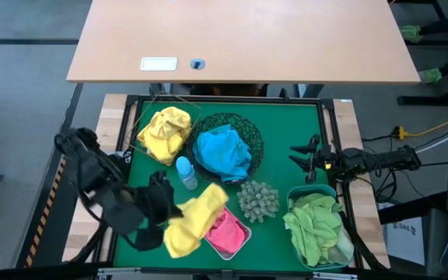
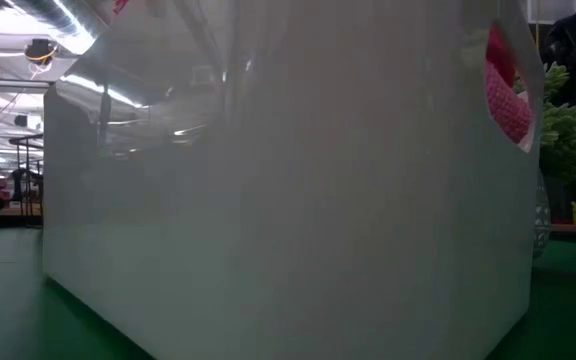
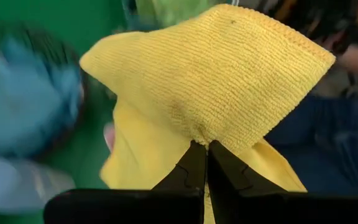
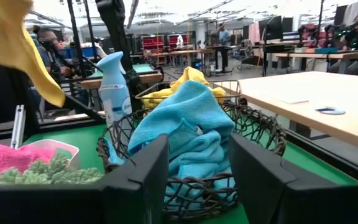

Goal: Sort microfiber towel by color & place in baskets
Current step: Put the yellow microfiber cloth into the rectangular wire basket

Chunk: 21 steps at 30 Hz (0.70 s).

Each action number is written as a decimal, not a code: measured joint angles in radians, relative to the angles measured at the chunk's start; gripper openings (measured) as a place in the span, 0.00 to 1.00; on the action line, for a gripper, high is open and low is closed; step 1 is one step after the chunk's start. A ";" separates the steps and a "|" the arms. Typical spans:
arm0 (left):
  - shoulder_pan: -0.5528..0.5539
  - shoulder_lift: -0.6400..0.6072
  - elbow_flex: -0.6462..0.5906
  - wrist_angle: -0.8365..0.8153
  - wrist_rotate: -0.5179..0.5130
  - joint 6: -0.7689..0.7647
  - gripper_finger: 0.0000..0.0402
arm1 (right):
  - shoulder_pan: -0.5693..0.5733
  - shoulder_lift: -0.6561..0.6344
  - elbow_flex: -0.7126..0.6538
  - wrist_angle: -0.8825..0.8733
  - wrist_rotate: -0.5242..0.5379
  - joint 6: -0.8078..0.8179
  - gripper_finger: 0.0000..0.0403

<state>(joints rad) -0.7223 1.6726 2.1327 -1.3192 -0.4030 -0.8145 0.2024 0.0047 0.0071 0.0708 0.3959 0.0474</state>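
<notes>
My left gripper [image 1: 174, 207] is shut on a yellow microfiber towel [image 1: 197, 219] above the table's near left part, beside the white tub [image 1: 243, 243] that holds a pink towel [image 1: 225, 232]. More yellow towels [image 1: 166, 132] lie in the thin wire basket at the far left. Blue towels [image 1: 224, 152] fill the round black wire-mesh bowl [image 1: 253, 134]. Green towels [image 1: 316, 225] lie in the translucent blue tub [image 1: 311, 190] at the near right. My right gripper [image 1: 300, 155] waits open at the right edge, pointing level toward the bowl [image 4: 253, 134]. My left gripper pinches a bunched spot of the yellow towel [image 3: 201, 135] between its two fingertips [image 3: 191, 163]. The fingers slant down from the table's left side. The towel is lifted clear; one part stands up past the fingers and the rest [image 4: 27, 53] hangs slack below them.
A small blue bottle [image 1: 185, 173] stands between the wire basket and the bowl. A spiky grey-green ball [image 1: 257, 200] sits mid-table beside the white tub. The white tub's wall [image 2: 268, 200] fills the low view. A wooden table [image 1: 239, 39] stands beyond the far edge.
</notes>
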 joint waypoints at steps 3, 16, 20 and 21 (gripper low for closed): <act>0.001 0.000 0.087 0.001 -0.091 0.084 0.00 | 0.000 0.000 0.000 0.001 0.024 -0.011 0.42; 0.210 -0.095 0.207 -0.199 -0.516 0.203 0.00 | 0.000 0.000 0.000 0.004 0.110 -0.061 0.42; 0.343 -0.133 0.197 -0.247 -0.559 0.155 0.00 | 0.000 0.000 0.000 0.003 0.110 -0.057 0.42; 0.375 -0.142 0.194 -0.247 -0.555 0.172 0.00 | 0.000 0.000 0.000 0.003 0.110 -0.057 0.42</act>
<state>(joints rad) -0.3474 1.5304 2.3268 -1.5665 -0.9581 -0.6424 0.2020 0.0051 0.0074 0.0742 0.5060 -0.0101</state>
